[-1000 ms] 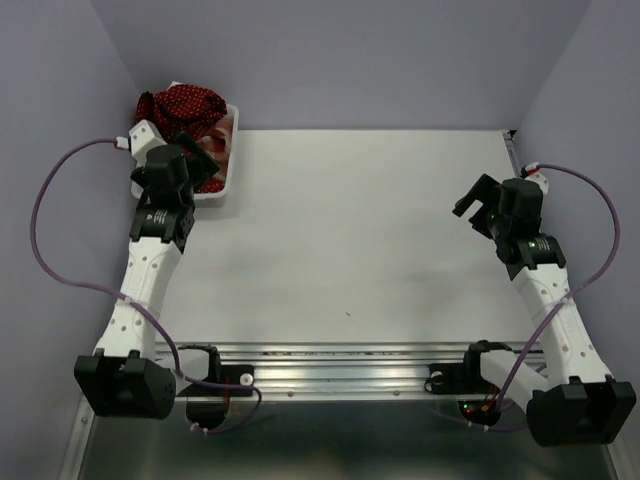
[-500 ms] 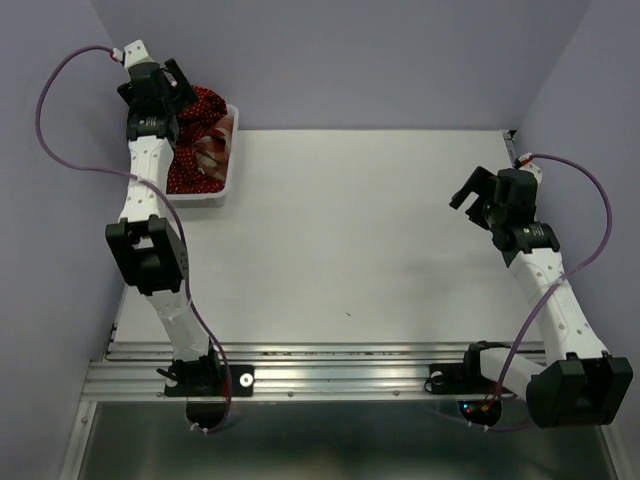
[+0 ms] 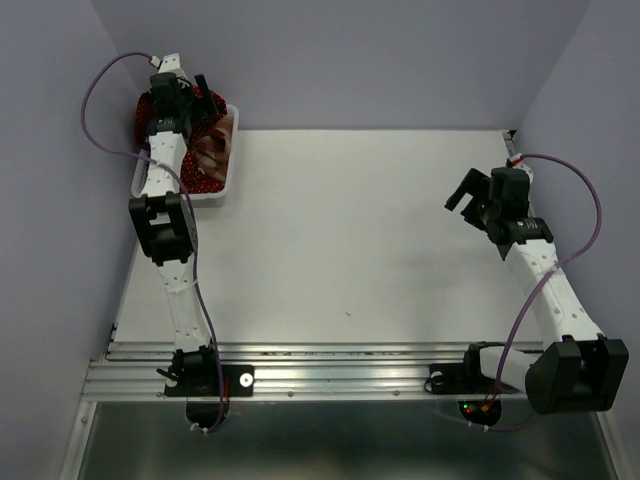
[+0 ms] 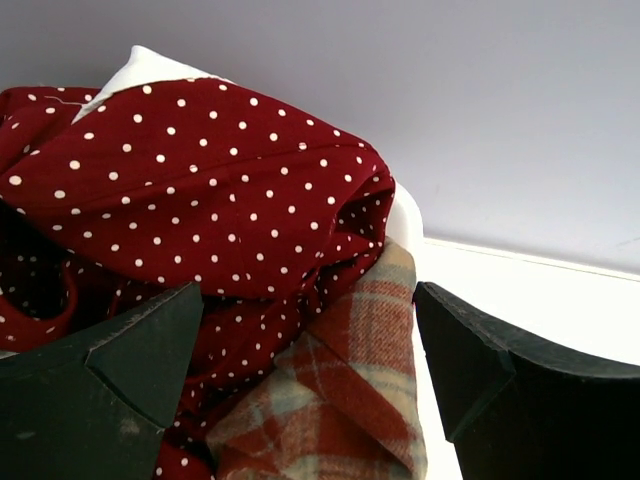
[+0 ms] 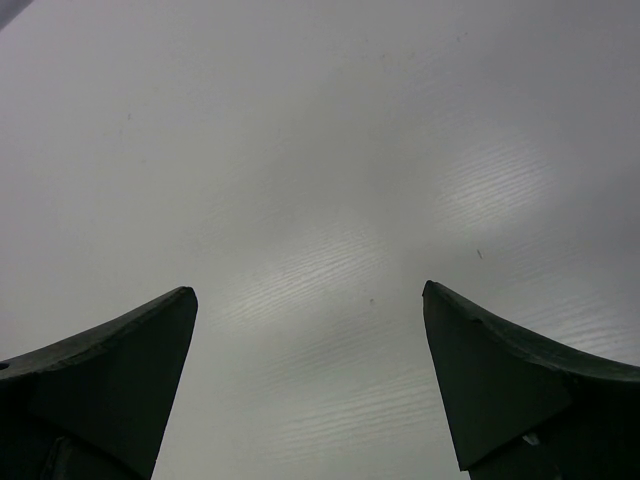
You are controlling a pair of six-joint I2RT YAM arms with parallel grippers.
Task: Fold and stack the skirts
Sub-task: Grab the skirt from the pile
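Red dotted skirts (image 4: 200,180), left gripper (image 4: 310,300) now stretched over them, spread wide, right gripper (image 5: 310,295) likewise spread

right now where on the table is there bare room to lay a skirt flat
The middle of the table is bare, from the basket in the far left corner across to the right tool and down to the near rail. Crowded only in the basket, skirts heaped in front of the left tool.
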